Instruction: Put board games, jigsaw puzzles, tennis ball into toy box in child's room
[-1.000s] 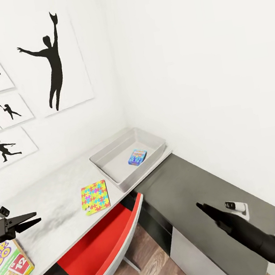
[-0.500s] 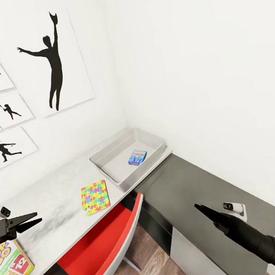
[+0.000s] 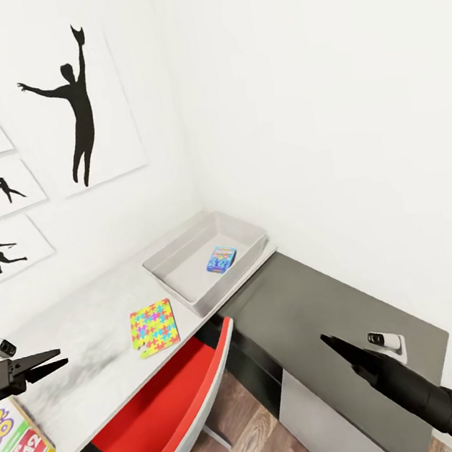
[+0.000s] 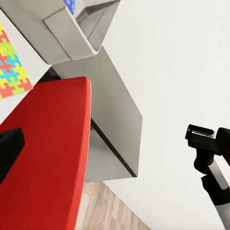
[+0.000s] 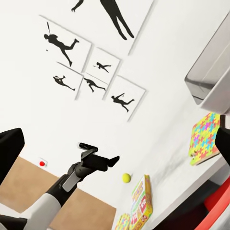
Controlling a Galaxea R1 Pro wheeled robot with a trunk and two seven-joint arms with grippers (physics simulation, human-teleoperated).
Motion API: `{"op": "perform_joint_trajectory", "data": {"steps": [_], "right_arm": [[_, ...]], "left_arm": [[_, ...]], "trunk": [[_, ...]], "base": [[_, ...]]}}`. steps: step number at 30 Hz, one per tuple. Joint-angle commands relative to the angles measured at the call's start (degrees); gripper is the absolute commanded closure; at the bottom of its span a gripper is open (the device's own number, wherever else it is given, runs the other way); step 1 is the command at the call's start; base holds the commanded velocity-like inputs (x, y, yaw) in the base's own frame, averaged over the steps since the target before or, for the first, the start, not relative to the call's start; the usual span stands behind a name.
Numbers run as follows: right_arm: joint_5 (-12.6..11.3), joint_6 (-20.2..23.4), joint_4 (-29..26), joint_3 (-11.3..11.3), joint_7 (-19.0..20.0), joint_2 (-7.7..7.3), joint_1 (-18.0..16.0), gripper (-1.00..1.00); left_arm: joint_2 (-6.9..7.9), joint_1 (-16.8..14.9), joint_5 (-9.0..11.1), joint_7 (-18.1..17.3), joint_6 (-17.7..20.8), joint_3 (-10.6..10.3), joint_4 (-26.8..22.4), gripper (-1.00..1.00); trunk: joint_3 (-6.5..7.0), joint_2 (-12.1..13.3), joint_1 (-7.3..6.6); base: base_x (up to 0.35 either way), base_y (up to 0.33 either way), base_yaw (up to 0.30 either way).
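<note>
- Head view: since a second ago the whole picture has slid slightly, so the camera moved, not the toys. The toy box [image 3: 210,263] sits mid-frame on the table [image 3: 82,329] with one small blue box [image 3: 221,259] inside. A jigsaw puzzle [image 3: 154,328] lies left of it; the SKIP-BO game [image 3: 17,449] is at lower left. The left gripper [image 3: 47,361] hangs wide open and empty; the right gripper [image 3: 331,343], lower right, is wide open too, seen edge-on, empty.
- Left wrist view: the puzzle's corner at upper left, a red chair [image 4: 48,153] below it.
- Right wrist view: the tennis ball [image 5: 126,178] lies low at centre, beside the game box. Nothing is grasped, so most toys remain.
</note>
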Motion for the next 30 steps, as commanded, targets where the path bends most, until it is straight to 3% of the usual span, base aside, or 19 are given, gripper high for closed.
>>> {"op": "perform_joint_trajectory", "data": {"steps": [1,18,30], "right_arm": [[-0.3,0.4,0.0,0.0,0.0,-0.01,0.0,-1.0],[-0.4,0.4,0.0,0.0,0.1,-0.01,0.0,-1.0],[-0.4,0.4,0.0,0.2,-0.1,0.0,0.0,-1.0]], "left_arm": [[0.05,0.0,0.0,-0.2,0.6,0.0,0.0,-1.0],[0.32,0.0,0.1,-0.2,0.9,0.7,0.0,-1.0],[0.35,0.0,0.1,-0.2,0.9,1.1,-0.5,-1.0]], "trunk": [[-0.1,-0.1,0.03],[-0.04,-0.1,0.03],[0.51,-0.1,0.03]], "base": [[-0.003,0.018,-0.024],[-0.001,0.005,-0.011],[0.0,0.0,-0.162]]}}
